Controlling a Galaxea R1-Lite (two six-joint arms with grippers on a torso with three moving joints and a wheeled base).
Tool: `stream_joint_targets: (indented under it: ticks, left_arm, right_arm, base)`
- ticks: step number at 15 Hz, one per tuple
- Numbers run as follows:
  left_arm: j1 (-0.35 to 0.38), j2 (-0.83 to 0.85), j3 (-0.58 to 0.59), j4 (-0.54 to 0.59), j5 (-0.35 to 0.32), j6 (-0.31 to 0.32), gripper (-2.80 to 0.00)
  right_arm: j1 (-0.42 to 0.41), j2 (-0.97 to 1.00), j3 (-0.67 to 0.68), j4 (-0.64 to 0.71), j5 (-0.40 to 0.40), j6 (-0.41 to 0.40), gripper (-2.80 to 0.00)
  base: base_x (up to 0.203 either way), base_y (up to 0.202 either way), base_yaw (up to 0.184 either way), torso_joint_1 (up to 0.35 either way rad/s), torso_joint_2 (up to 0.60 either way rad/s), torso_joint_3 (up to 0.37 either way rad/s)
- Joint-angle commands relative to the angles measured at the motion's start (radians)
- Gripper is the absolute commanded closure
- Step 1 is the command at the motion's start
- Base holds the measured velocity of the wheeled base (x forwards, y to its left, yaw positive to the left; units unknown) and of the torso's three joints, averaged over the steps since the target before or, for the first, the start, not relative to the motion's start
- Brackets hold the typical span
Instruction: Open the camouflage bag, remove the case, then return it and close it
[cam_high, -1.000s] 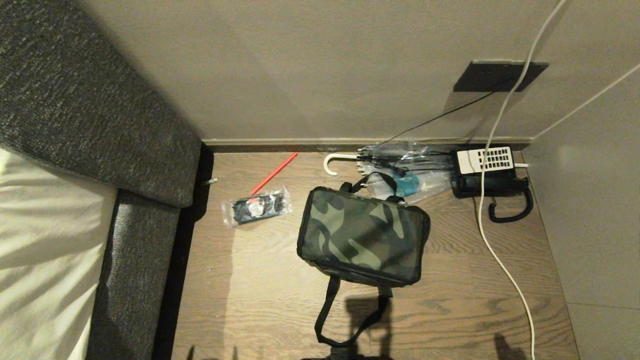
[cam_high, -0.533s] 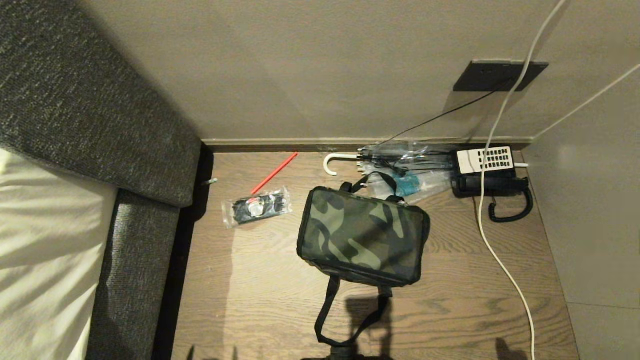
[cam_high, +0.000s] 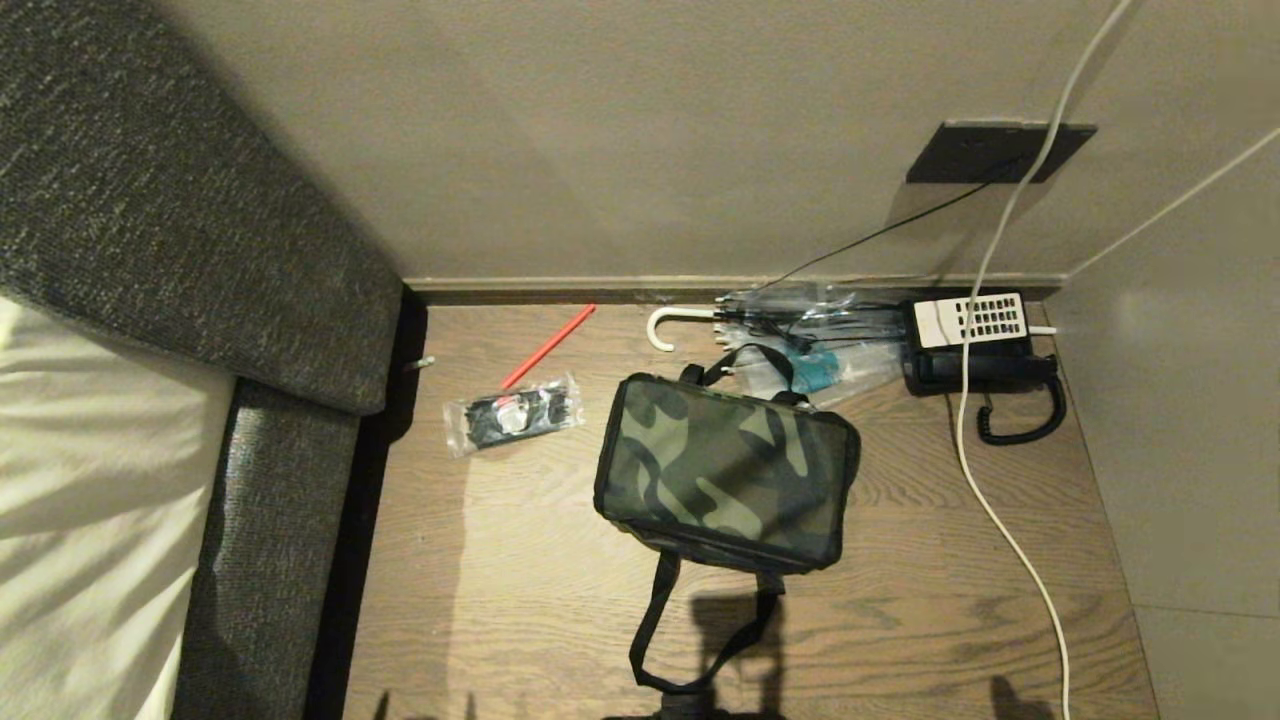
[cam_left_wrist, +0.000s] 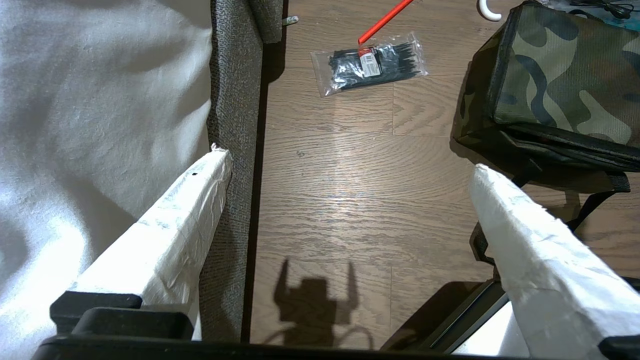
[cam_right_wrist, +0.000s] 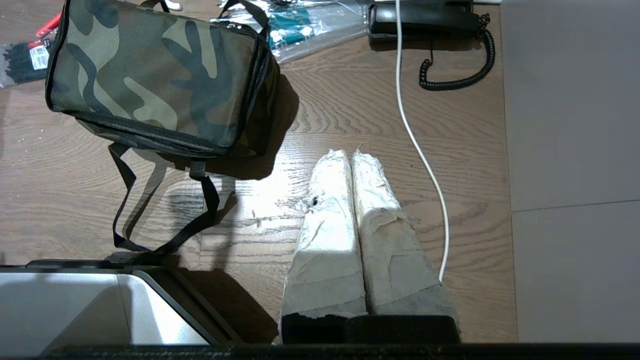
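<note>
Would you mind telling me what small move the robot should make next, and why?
Probably bring the open left gripper toward the camouflage bag. The bag lies closed on the wooden floor, the case is not visible, and neither gripper touches it; the right gripper is shut and empty.

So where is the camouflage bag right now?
In the head view the camouflage bag lies closed on the wooden floor, centre frame, between the clear packet to its left and the telephone to its right.
</note>
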Motion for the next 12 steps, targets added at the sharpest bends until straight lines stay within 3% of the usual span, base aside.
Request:
stream_joint_targets:
  ticks: [1, 12]
  left_arm:
    - [0.0, 0.002, 0.0, 0.0, 0.0, 0.0, -2.8]
    - [0.0, 0.002, 0.0, 0.0, 0.0, 0.0, -2.8]
  right_arm:
    - [0.0, 0.002, 0.002, 0.001, -0.002, 0.007, 0.0]
    - [0.0, 0.002, 0.002, 0.001, 0.001, 0.001, 0.0]
  base:
    - [0.0, 0.0, 0.0, 0.0, 0.0, 0.0]
    - [0.0, 0.0, 0.0, 0.0, 0.0, 0.0]
